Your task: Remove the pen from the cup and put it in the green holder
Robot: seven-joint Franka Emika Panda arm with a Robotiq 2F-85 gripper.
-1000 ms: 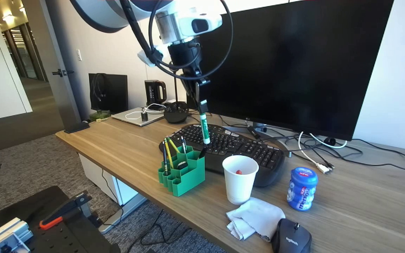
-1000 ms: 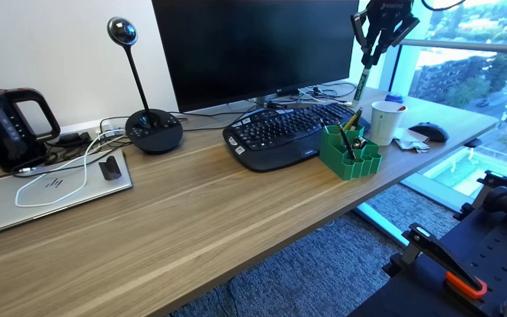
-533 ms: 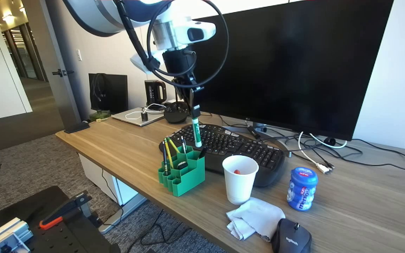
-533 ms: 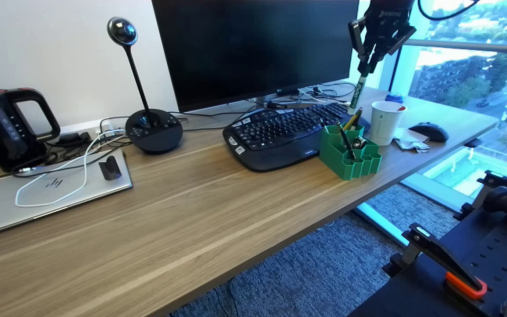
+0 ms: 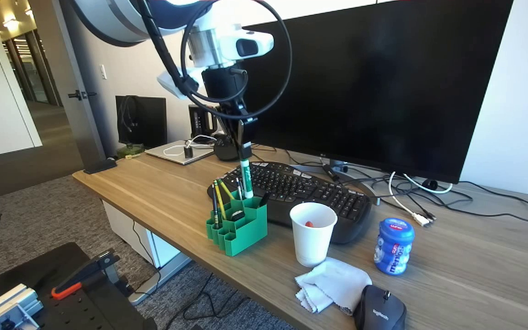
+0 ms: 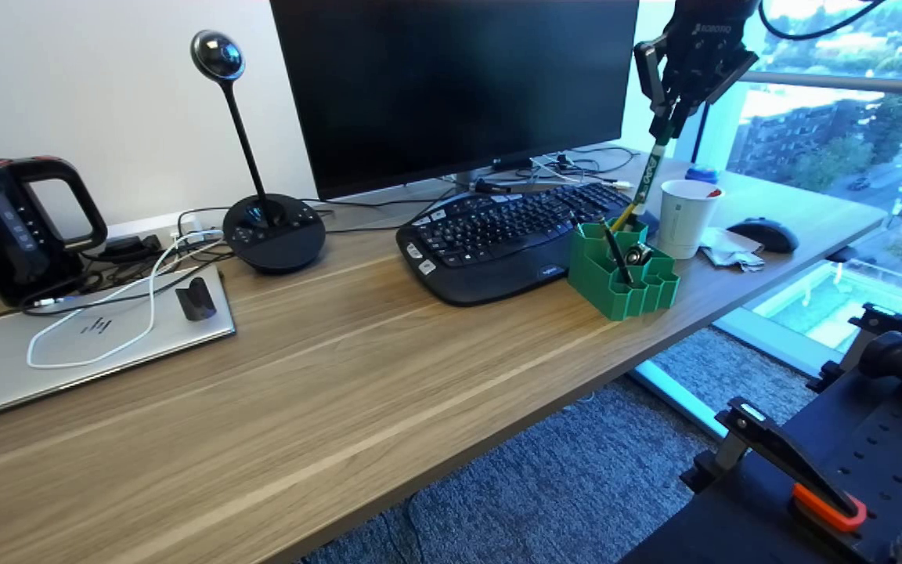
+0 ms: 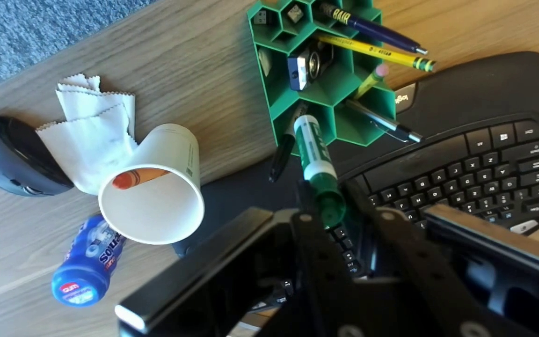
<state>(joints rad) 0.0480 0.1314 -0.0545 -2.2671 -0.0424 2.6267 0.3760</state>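
The gripper (image 7: 329,197) is pinching the tilted pen (image 7: 314,142) over the green holder (image 5: 251,231), so placing is apparently going on, and the next move is probably calling for aligning the pen's lower end before lowering.

2 exterior views face monitor (image 5: 374,91) across desk (image 6: 326,345), sharing green holder (image 5: 251,233); wrist view close, downward.

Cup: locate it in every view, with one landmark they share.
In an exterior view: cup, below and slightly right of centre.
In an exterior view: cup, right of centre, slightly above mid-height.
In the wrist view: cup, left of centre, near mid-height.
Shared landmark: holder, left of the cup in both exterior views, above and right in the wrist view.
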